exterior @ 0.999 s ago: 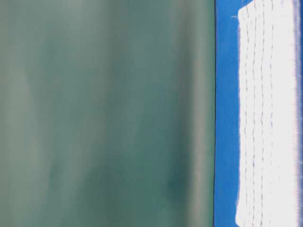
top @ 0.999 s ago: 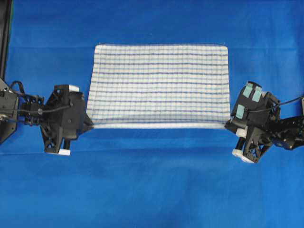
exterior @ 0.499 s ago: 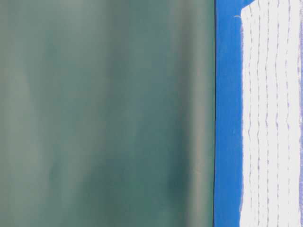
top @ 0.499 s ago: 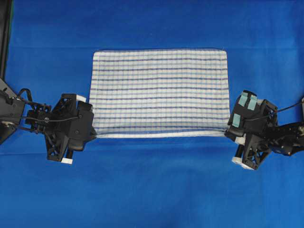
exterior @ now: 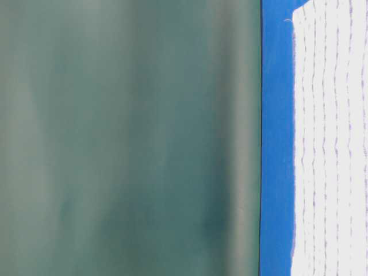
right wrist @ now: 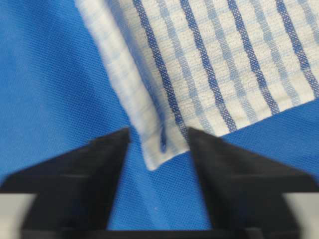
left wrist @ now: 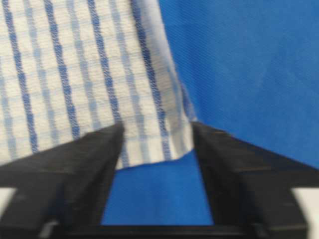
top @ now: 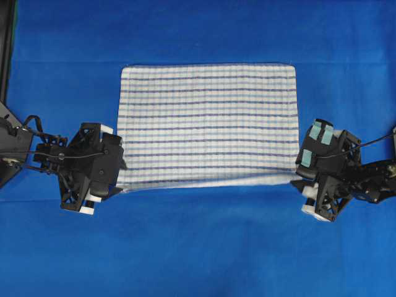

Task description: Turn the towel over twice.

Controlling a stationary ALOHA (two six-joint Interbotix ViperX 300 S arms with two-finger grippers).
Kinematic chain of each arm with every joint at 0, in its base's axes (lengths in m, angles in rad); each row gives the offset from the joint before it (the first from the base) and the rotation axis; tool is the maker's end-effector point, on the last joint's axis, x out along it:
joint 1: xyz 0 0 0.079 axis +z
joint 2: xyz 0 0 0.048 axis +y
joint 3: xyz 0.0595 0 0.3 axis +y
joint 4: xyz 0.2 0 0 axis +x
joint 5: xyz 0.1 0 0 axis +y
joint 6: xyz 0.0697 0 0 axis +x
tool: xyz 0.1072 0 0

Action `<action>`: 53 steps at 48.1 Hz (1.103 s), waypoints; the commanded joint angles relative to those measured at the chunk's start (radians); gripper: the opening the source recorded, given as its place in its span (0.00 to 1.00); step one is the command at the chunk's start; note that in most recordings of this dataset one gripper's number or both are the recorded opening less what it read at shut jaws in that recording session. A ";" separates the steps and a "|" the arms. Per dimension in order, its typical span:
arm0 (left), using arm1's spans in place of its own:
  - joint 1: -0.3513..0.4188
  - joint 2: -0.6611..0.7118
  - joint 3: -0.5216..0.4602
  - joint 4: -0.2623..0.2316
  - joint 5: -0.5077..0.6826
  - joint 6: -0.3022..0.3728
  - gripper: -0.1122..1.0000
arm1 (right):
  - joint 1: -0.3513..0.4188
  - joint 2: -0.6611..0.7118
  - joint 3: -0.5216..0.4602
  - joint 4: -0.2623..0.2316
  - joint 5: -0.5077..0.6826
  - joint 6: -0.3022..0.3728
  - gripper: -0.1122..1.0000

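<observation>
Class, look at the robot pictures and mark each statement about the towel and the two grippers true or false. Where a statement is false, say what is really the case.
1. The towel lies spread flat on the blue cloth. True.
2. The left gripper is clamped shut on a towel corner. False: its jaws stand apart, with the corner lying loose between them.
3. The right gripper has its jaws open. True.
4. The towel is folded in half. False: it lies as one open rectangle.
5. The grippers sit at the towel's two far corners. False: they sit at the two near corners, one on each side.
</observation>
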 commanded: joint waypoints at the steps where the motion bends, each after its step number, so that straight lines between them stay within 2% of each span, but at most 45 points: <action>1: -0.003 -0.012 -0.032 -0.002 0.000 0.003 0.62 | 0.002 -0.011 -0.025 -0.008 0.008 -0.003 0.68; 3: -0.003 -0.018 -0.037 -0.002 0.003 0.003 0.69 | 0.002 -0.015 -0.029 -0.012 0.015 -0.005 0.71; 5: -0.003 -0.028 -0.041 -0.002 0.008 0.006 0.72 | 0.002 -0.023 -0.037 -0.021 0.032 -0.009 0.69; 8: 0.000 -0.043 -0.048 0.000 0.014 0.012 0.71 | 0.002 -0.040 -0.046 -0.032 0.052 -0.017 0.65; 13: 0.012 -0.086 -0.061 0.002 0.020 0.015 0.70 | -0.002 -0.084 -0.060 -0.067 0.083 -0.038 0.66; 20: 0.049 -0.163 -0.075 0.003 0.015 0.018 0.70 | -0.018 -0.175 -0.066 -0.160 0.094 -0.069 0.66; 28: 0.110 -0.259 -0.081 0.005 0.012 0.028 0.70 | -0.077 -0.307 -0.051 -0.278 0.094 -0.115 0.66; 33: 0.156 -0.321 -0.081 0.005 0.011 0.057 0.70 | -0.124 -0.390 -0.034 -0.333 0.087 -0.144 0.66; 46: 0.252 -0.453 -0.058 0.005 -0.034 0.103 0.70 | -0.179 -0.577 0.002 -0.400 0.054 -0.195 0.66; 53: 0.279 -0.511 -0.035 0.005 -0.072 0.107 0.70 | -0.186 -0.634 0.018 -0.408 0.035 -0.207 0.65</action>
